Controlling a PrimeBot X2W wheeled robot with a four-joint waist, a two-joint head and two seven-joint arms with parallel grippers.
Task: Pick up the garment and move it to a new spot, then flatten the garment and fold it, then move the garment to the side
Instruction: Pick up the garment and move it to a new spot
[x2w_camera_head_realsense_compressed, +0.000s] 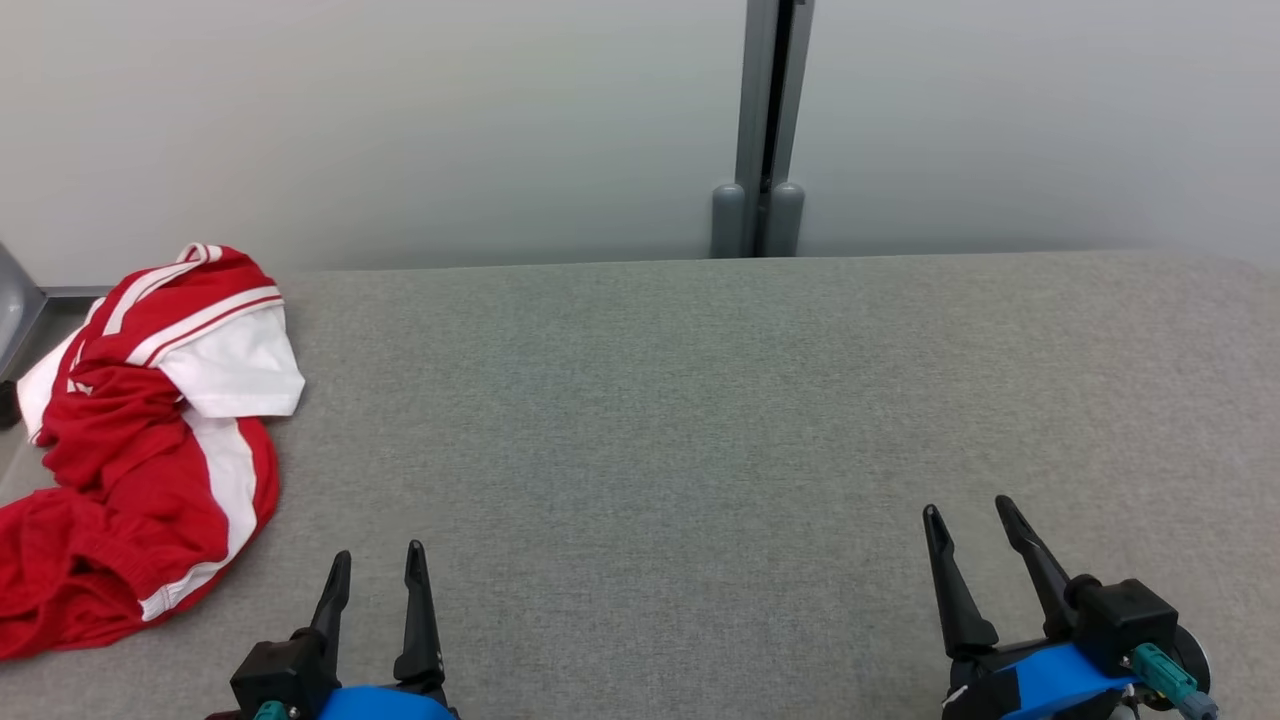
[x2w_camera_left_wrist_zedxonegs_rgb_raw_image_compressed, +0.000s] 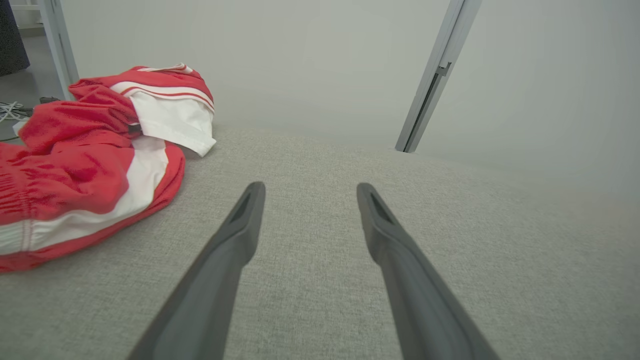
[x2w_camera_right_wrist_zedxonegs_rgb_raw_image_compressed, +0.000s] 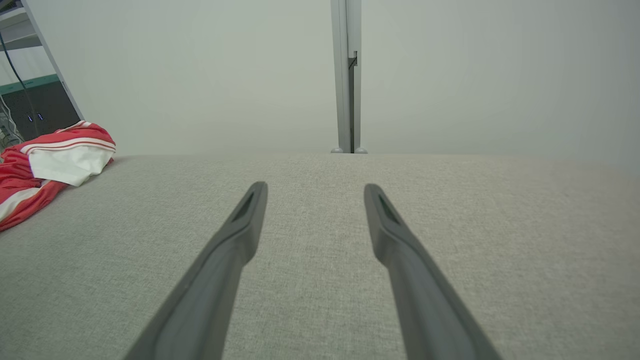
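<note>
Head view: red-and-white garment crumpled at table's left edge; left gripper and right gripper both spread wide, empty; best to pinch a raised fold, lift clear.

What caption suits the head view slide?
Crumpled red-and-white garment at left of grey surface; left end effector and right end effector open, empty.

We see soft, even, rather bright light in all three views. The grey counter carries hardly any shadow; a faint dark rim lies under the garment at 9 o'clock. In the left wrist view the left tool blurs toward 6 o'clock, and the counter's far edge bows.
</note>
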